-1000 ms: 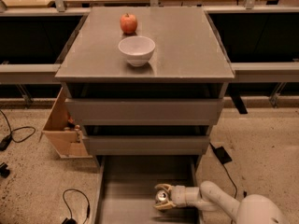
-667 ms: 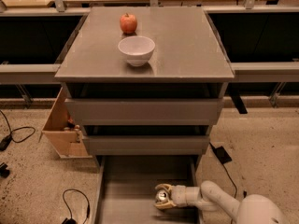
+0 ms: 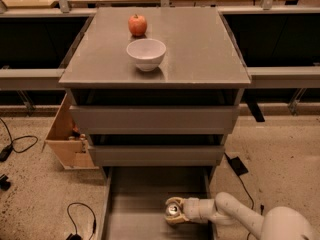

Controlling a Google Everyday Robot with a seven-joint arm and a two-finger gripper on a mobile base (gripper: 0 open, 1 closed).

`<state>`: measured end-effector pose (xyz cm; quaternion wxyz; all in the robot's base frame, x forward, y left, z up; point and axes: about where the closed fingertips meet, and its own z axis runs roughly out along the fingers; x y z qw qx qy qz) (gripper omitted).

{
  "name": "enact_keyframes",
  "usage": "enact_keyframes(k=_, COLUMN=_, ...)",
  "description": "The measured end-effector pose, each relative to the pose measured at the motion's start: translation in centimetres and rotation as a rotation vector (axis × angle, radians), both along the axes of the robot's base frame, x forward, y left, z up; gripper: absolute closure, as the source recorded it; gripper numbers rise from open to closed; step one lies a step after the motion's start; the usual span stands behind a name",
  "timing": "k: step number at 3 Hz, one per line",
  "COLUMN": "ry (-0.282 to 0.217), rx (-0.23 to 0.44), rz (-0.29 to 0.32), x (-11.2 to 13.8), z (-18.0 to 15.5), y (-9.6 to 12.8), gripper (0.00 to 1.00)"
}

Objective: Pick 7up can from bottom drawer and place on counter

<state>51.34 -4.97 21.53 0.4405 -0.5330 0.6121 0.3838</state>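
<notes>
The bottom drawer (image 3: pixel 135 204) is pulled out at the foot of the grey cabinet. The 7up can (image 3: pixel 173 210) stands upright in it, right of centre; only its shiny silver top shows clearly. My gripper (image 3: pixel 173 211) reaches in from the lower right with its pale fingers (image 3: pixel 172 201) on either side of the can, shut on it. The counter (image 3: pixel 200 49) is the flat grey top above.
A white bowl (image 3: pixel 146 53) and a red apple (image 3: pixel 137 24) sit on the counter's left half. Two grey drawers (image 3: pixel 152 118) stand slightly open above the bottom one. A wooden box (image 3: pixel 67 139) stands left of the cabinet. Cables (image 3: pixel 20 144) lie on the floor.
</notes>
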Motion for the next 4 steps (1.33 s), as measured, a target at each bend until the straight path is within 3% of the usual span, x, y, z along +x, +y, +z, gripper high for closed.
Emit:
enact_keyframes(k=1, ry=0.013, rx=-0.006, rz=0.012, x=-1.4, z=7.6, y=-2.1, gripper=1.0)
enact_keyframes(k=3, ry=0.168, rx=0.026, rz=0.066, x=-7.4, z=24.7, y=-4.2, gripper=1.0)
enact_keyframes(k=4, ry=0.161, rx=0.005, rz=0.059, x=-6.1, z=34.7, y=-6.1, gripper=1.0)
